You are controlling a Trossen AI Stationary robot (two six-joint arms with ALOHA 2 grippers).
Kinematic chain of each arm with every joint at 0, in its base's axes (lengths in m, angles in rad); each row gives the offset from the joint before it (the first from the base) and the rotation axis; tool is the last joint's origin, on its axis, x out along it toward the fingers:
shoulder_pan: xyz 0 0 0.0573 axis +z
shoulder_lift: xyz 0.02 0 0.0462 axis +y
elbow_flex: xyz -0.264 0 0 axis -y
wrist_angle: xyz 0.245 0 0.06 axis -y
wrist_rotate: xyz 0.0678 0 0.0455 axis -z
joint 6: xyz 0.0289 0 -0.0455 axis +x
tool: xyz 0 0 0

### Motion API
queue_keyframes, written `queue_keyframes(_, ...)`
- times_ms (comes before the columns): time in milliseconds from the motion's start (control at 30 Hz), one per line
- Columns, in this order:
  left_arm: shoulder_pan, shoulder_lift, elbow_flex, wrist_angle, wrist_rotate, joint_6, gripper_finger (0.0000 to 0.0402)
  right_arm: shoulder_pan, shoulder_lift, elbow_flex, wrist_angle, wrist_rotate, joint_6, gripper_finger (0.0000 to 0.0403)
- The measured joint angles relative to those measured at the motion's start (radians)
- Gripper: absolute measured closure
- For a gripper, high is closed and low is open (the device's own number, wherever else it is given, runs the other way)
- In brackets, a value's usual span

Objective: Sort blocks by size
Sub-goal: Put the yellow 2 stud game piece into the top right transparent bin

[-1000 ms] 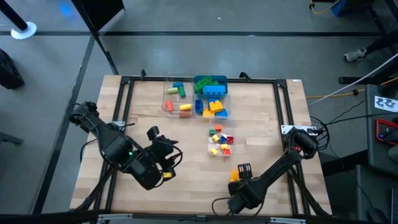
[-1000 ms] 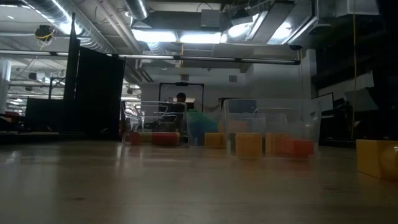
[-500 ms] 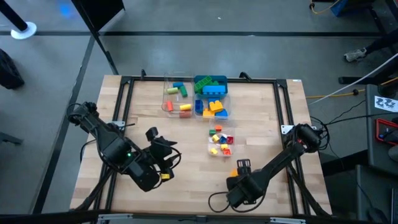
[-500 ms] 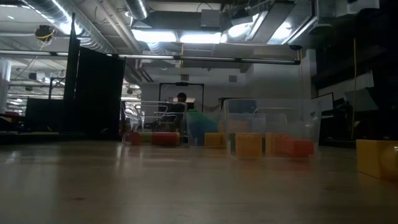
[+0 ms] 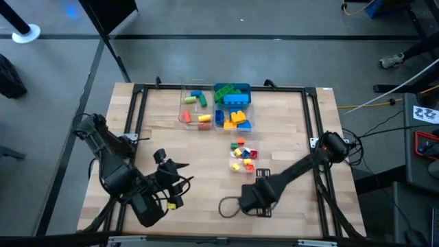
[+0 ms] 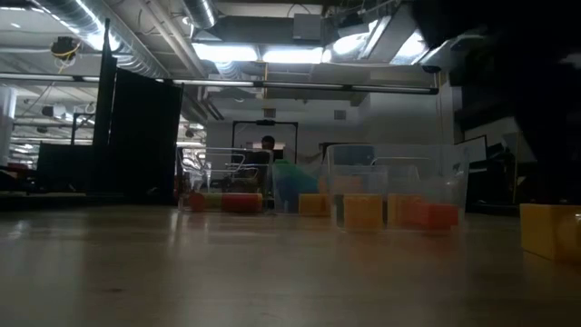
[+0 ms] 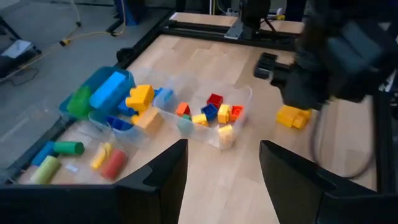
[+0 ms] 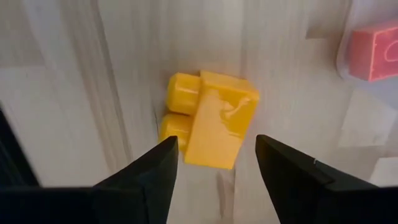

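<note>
Right jaws (image 8: pixel 214 163) about half open over yellow block (image 8: pixel 211 118), fingers either side, not touching; block lies on its side on bare tabletop (image 5: pixel 295 130), near front edge, beside clear tub of small blocks (image 5: pixel 242 156). Red block (image 8: pixel 376 43) in that tub visible at edge of my right wrist view. Left jaws (image 7: pixel 221 171) also about half open, empty, held above front-left of tabletop. Two more tubs at back: medium blocks (image 5: pixel 196 108), large blocks (image 5: pixel 232 104).

Pale wood table (image 5: pixel 288 123) – matt, fine-grained; yellow block (image 8: pixel 211 118) glossy plastic; tubs (image 7: pixel 239 102) clear plastic.
</note>
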Motion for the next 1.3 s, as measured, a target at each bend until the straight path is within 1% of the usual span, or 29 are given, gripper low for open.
queue_keyframes(167,-0.061,0.002,-0.094,0.024,-0.016,-0.125,0.0217,-0.056,0.0,0.0,0.001,-0.064,-0.049,0.0185)
queue_keyframes(300,-0.126,0.002,-0.184,0.123,-0.097,-0.162,0.0217,-0.083,0.0,0.0,0.0,-0.1,-0.077,0.0185)
queue_keyframes(367,-0.155,0.002,-0.244,0.205,-0.131,-0.165,0.0217,-0.091,0.001,-0.001,0.0,-0.115,-0.083,0.0185)
queue_keyframes(433,-0.175,0.002,-0.31,0.304,-0.143,-0.161,0.0217,-0.095,0.001,-0.001,-0.003,-0.142,-0.084,0.0185)
queue_keyframes(633,-0.183,0.002,-0.539,0.7,-0.146,-0.079,0.0218,-0.092,0.001,-0.001,-0.043,-0.226,-0.183,0.0185)
queue_keyframes(767,-0.175,0.002,-0.661,0.89,-0.144,-0.065,0.0218,-0.092,-0.008,-0.002,-0.142,-0.228,-0.233,0.0185)
queue_keyframes(833,-0.173,0.002,-0.702,0.951,-0.144,-0.079,0.0217,-0.092,-0.027,-0.009,-0.145,-0.227,-0.234,0.0185)
queue_keyframes(900,-0.172,0.002,-0.728,0.975,-0.143,-0.09,0.0218,-0.092,-0.061,-0.043,-0.097,-0.234,-0.234,0.0185)
queue_keyframes(1033,-0.172,0.002,-0.752,1.0,-0.14,-0.096,0.0218,-0.092,-0.153,-0.173,0.044,-0.279,-0.2,0.0185)
queue_keyframes(1100,-0.173,0.002,-0.755,0.997,-0.14,-0.098,0.0218,-0.095,-0.204,-0.236,0.116,-0.272,-0.152,0.0185)
queue_keyframes(1200,-0.172,0.001,-0.755,0.997,-0.14,-0.098,0.0218,-0.107,-0.276,-0.328,0.231,-0.262,-0.126,0.0185)
queue_keyframes(1300,-0.172,0.001,-0.755,0.995,-0.14,-0.098,0.0218,-0.127,-0.337,-0.42,0.367,-0.273,-0.109,0.0185)
